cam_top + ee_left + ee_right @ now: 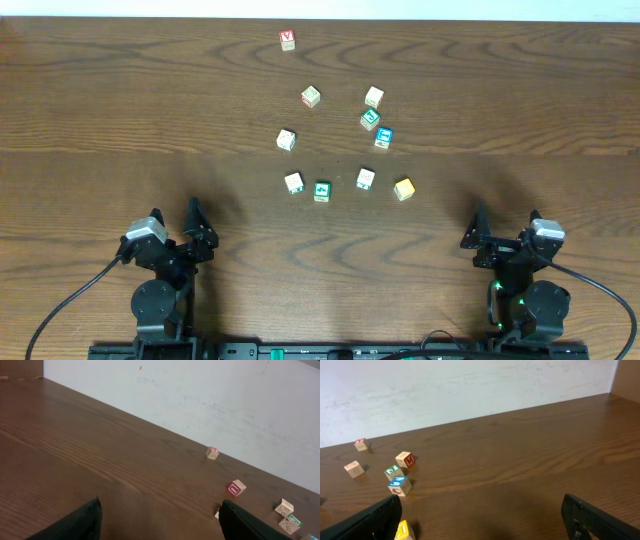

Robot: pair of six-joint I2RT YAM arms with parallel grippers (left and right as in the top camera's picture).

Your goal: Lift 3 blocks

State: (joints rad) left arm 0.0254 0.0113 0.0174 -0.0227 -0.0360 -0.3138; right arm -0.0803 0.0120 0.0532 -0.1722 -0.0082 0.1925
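Dark wood table: we see green-faced block, white-topped block and yellow block in a row (none touched) ahead of left gripper and right gripper, fingers spread apart.

Open tabletop both flanks — front-row blocks spaced apart; teal-blue pair apparently touching.

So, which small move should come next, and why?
Probably the right gripper should reach forward and to its left, toward the yellow block. Its jaws stand wide open and hold nothing. The yellow block lies untouched on the table and looks like the task cube nearest to that arm.
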